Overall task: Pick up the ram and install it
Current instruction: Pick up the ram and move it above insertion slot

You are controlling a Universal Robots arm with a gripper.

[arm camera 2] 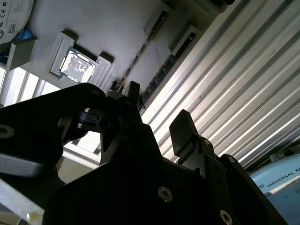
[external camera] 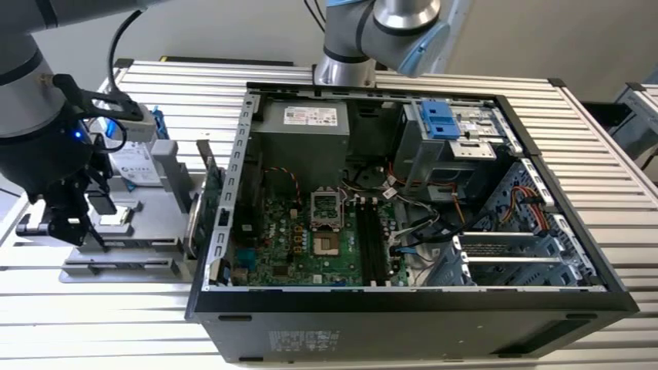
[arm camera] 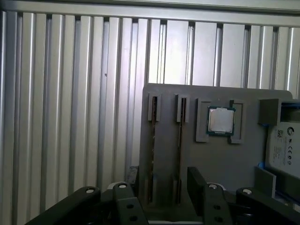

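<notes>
Gripper [arm camera: 164,178] hangs open and empty just above the grey tray [arm camera: 220,159] | ram [arm camera: 179,140] edge-on in its slot, second stick [arm camera: 153,140] just beside it | risk, I reckon: jaws closing off-centre could snag the neighbour or tilt the ram.

Open PC case [external camera: 411,301] is lying on its side on the slatted worktop [external camera: 185,92], motherboard [external camera: 298,239] facing up. Gray fixture tray [arm camera: 211,159] is sitting just beside it at the exterior view's left, carrying a CPU chip [arm camera: 221,120] and a hard drive [arm camera: 283,150]. Expansion card [external camera: 211,196] is standing on edge on the tray's case side.
</notes>
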